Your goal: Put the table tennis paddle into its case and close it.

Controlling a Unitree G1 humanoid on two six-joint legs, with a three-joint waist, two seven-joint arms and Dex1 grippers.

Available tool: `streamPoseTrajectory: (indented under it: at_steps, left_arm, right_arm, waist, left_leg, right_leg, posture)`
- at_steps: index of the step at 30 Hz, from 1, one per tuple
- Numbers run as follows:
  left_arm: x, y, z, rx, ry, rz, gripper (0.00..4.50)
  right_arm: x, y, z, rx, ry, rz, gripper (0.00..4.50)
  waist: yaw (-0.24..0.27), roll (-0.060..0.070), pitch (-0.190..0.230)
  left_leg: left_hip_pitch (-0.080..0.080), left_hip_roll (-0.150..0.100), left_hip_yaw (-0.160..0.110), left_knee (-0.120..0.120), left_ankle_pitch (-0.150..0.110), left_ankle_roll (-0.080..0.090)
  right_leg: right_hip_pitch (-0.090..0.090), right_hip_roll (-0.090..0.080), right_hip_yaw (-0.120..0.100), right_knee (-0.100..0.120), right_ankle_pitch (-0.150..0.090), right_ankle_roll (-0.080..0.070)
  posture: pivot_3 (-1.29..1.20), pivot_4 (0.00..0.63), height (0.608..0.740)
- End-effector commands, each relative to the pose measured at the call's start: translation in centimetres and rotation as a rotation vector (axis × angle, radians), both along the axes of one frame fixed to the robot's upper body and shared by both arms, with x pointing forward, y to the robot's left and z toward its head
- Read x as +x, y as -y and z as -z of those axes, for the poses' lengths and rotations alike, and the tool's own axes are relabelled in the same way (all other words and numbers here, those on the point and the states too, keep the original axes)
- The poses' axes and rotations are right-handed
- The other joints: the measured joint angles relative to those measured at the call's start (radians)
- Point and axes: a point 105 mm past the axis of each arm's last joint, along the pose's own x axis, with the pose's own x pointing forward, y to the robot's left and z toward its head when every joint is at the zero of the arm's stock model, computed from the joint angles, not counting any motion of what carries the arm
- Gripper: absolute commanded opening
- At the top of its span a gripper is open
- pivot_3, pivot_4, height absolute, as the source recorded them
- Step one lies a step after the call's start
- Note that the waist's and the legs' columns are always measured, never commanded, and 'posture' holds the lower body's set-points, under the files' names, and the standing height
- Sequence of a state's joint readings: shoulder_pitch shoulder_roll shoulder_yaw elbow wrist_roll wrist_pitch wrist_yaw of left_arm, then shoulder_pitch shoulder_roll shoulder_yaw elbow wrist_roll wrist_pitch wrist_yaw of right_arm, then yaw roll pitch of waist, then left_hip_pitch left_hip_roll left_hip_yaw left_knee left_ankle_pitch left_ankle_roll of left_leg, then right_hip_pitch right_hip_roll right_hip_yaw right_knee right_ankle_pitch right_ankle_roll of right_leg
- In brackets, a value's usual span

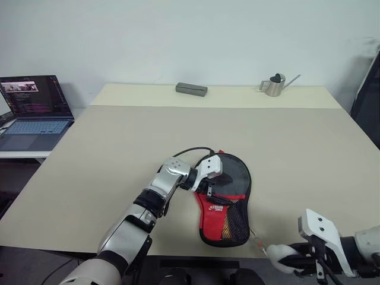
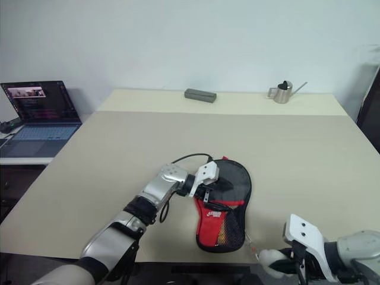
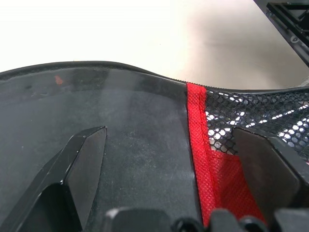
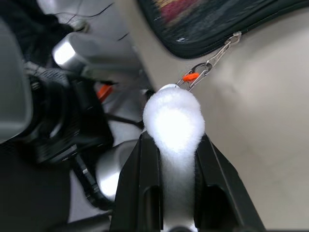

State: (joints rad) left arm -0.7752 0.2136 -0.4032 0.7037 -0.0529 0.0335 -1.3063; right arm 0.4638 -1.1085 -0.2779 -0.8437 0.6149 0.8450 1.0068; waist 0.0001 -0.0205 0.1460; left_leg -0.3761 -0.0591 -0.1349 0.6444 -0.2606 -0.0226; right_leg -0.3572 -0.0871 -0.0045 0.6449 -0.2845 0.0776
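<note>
- Beige table (image 1: 119, 154) filled the scene, with an open laptop (image 1: 32, 110) on a side desk at the far left, and a grey box (image 1: 191, 89) and a small metal watering can (image 1: 274, 85) well apart along the far edge.
- Left gripper (image 1: 209, 178) rested on the case (image 1: 228, 205), fingers spread wide and flat on the black fabric near its red seam.
- Inside the case, near the table's front edge, the paddle (image 1: 226, 222) showed through the mesh.
- Right gripper (image 1: 291, 261) was pinching the white fluffy charm (image 4: 173, 121), clipped by a short chain to the case edge.
- Pulling the charm further could have dragged the case off the table if the left gripper pressed too lightly.
- A hard pull might also have unhooked the clip.
</note>
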Motion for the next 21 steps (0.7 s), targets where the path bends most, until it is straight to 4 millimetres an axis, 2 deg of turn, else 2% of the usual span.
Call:
streamPoseTrajectory:
  at_steps: [1, 10, 21]
  left_arm:
    - [-2.1, -1.7, 5.2, 0.188, -0.121, 0.023, 4.50]
    - [-2.1, -1.5, 5.2, 0.188, -0.118, 0.028, 4.50]
    - [-2.0, -1.3, 5.2, 0.187, -0.109, 0.019, 4.50]
  right_arm:
    - [-1.6, -1.1, -0.8, 0.015, -0.020, -0.086, 0.31]
    - [-5.1, -2.9, -0.5, 0.032, -0.085, -0.222, 0.31]
    - [-6.4, -4.5, 0.7, 0.048, -0.032, -0.370, 0.31]
  waist:
    - [0.000, 0.000, 0.000]
    - [0.006, 0.000, -0.001]
    - [0.008, -0.002, -0.002]
  left_leg:
    - [0.001, 0.000, 0.000, 0.000, 0.000, 0.000]
    - [0.003, 0.000, -0.001, 0.000, -0.003, -0.001]
    - [0.003, -0.001, -0.002, 0.000, -0.006, -0.001]
  right_leg:
    - [0.001, 0.000, 0.000, 0.000, 0.000, 0.000]
    - [0.005, -0.001, -0.003, -0.001, -0.004, 0.001]
    - [0.006, -0.002, -0.004, -0.001, -0.007, 0.001]
  posture:
    - [0.00, 0.150, 0.740]
    - [0.00, 0.150, 0.740]
    - [0.00, 0.150, 0.740]
